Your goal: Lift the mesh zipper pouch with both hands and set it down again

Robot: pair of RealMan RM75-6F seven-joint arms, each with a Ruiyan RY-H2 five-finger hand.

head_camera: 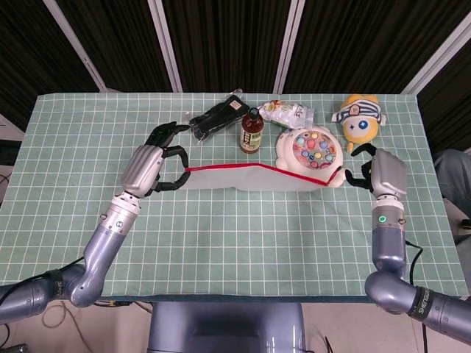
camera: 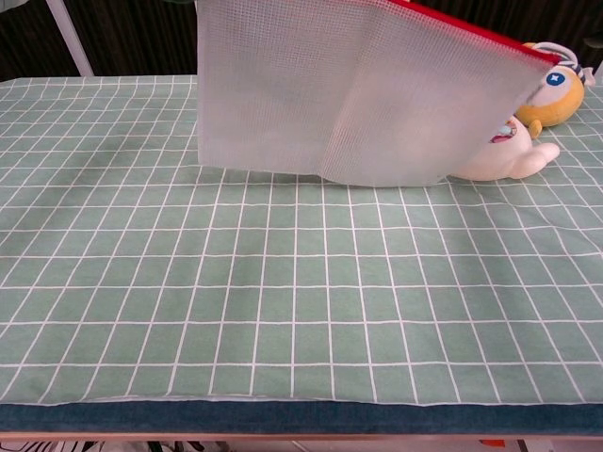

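- Head view: dark fingers (head_camera: 168, 134) of left hand (head_camera: 149, 166) curled around left end of red zipper edge, thumb below, pinching mesh zipper pouch (head_camera: 243, 177) there.
- Right hand (head_camera: 384, 174) at other end, black fingers hooked toward red edge beside white toy; no longer gripping it, with a small gap between fingers and edge.
- Pouch held by left hand only, red zipper line bent: level from left hand to middle, then sloping down toward right hand.
- Translucent white mesh hanging below red edge, draped partly over fishing game toy (head_camera: 312, 149); whether lower edge touches cloth cannot be told from above.
- Chest view: pouch (camera: 349, 94) filling upper frame, fine grid weave, a vertical fold near middle, bottom edge hanging just above tablecloth and clear of it on left side.
- Neither hand visible in chest view.
- Green tablecloth (head_camera: 243, 243) with white grid lines covering whole table; dark blue strip along near edge in chest view.
- Behind pouch: brown bottle (head_camera: 252, 131) upright, black packet (head_camera: 217, 116) lying flat, clear wrapped snack pack (head_camera: 288, 112), yellow plush toy (head_camera: 359, 118) with striped cap near far right corner.
- Black curtains with pale metal poles behind table.
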